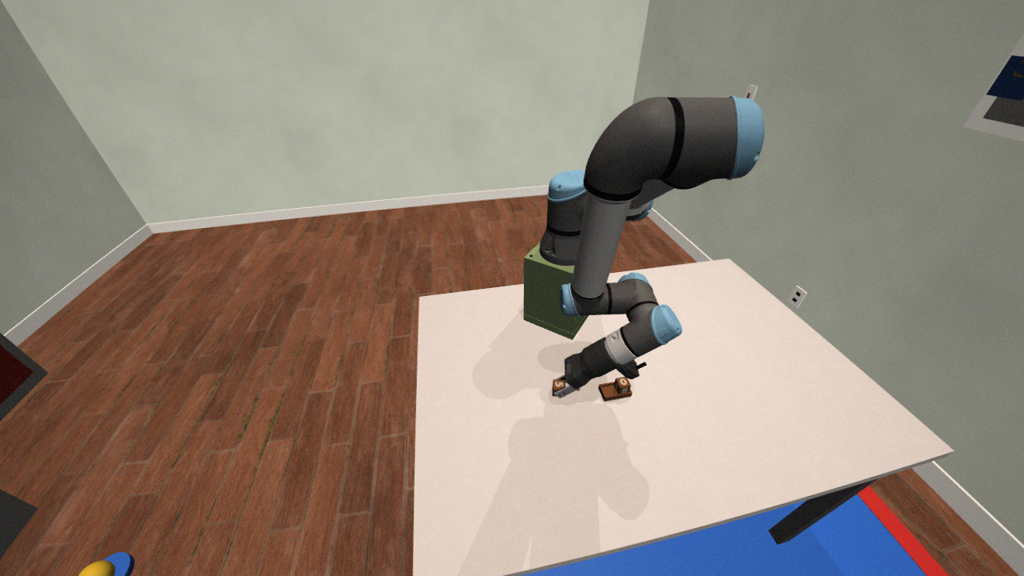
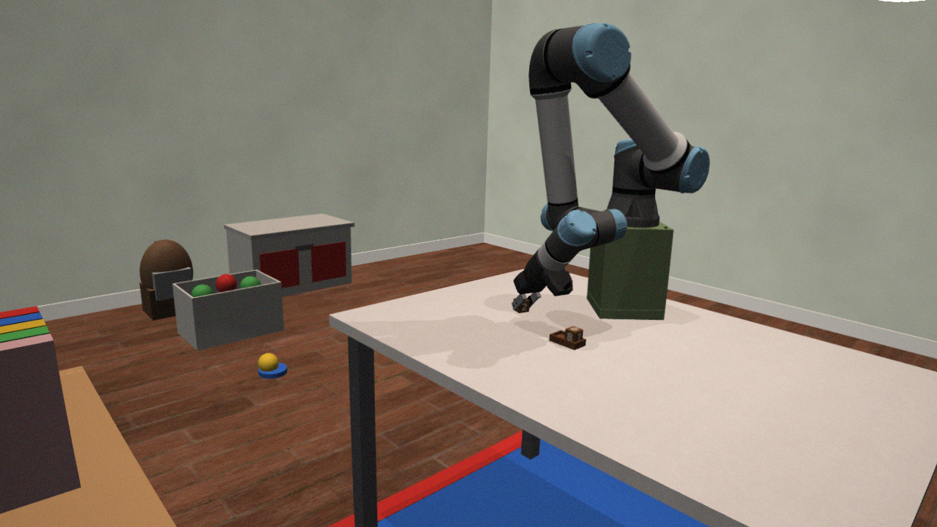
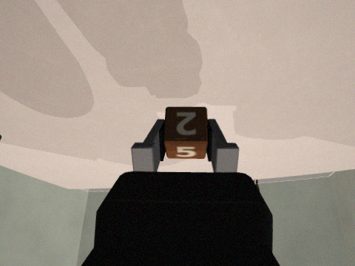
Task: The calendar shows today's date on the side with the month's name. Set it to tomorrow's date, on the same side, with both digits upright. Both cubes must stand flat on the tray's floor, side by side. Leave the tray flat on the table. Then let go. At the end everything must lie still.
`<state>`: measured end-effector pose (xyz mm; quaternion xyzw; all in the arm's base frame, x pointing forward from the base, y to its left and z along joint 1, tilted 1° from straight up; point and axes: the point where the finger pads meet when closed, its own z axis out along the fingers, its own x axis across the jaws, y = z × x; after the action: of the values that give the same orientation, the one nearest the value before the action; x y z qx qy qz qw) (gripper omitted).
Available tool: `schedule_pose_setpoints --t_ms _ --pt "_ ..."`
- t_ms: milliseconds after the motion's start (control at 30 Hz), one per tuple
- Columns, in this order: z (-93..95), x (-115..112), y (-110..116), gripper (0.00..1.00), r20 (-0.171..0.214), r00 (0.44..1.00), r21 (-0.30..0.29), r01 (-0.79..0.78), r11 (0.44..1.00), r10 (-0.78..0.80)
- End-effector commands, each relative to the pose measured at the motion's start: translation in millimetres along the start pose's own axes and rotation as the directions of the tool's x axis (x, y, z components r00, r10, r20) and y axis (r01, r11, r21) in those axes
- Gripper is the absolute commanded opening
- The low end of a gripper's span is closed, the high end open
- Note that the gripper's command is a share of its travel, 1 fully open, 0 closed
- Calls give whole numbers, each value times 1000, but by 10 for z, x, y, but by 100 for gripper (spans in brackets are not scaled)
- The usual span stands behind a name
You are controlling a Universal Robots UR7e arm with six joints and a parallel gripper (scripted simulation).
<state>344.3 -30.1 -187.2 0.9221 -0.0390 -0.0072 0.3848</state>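
Observation:
My gripper (image 1: 565, 390) (image 2: 524, 303) (image 3: 186, 131) is shut on a brown calendar cube (image 1: 559, 387) (image 2: 523, 304) (image 3: 186, 149). It holds the cube tilted, a little above the white table (image 1: 716, 415) (image 2: 655, 406). In the wrist view the cube shows a 5 on the near face and a 2 on the face above it. The small brown tray (image 1: 607, 392) (image 2: 561, 338) lies flat on the table just right of the gripper in the top view. The second cube (image 1: 622, 385) (image 2: 575, 334) stands in the tray's right half in that view. The month's name is too small to read.
The arm's green pedestal (image 1: 547, 301) (image 2: 629, 271) stands on the table behind the tray. The table's left edge runs well away from the gripper. On the floor stand a grey box of balls (image 2: 225, 311) and a cabinet (image 2: 291, 252).

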Motion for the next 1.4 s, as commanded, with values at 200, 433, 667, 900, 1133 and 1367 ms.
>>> schedule_pose_setpoints --t_ms 200,433,667,900,1133,1367 --pt "-226 -17 224 60 4 1000 -1 4 1000 -4" --pt "-235 -8 232 60 3 1000 -1 3 1000 -3" --pt "-226 -19 235 60 7 1000 4 3 1000 -3" --pt "-211 -31 239 60 17 1000 62 2 998 -3" --pt "-210 -30 253 60 16 1000 202 0 979 -4" --pt "-224 -16 264 60 6 1000 254 1 967 -2"
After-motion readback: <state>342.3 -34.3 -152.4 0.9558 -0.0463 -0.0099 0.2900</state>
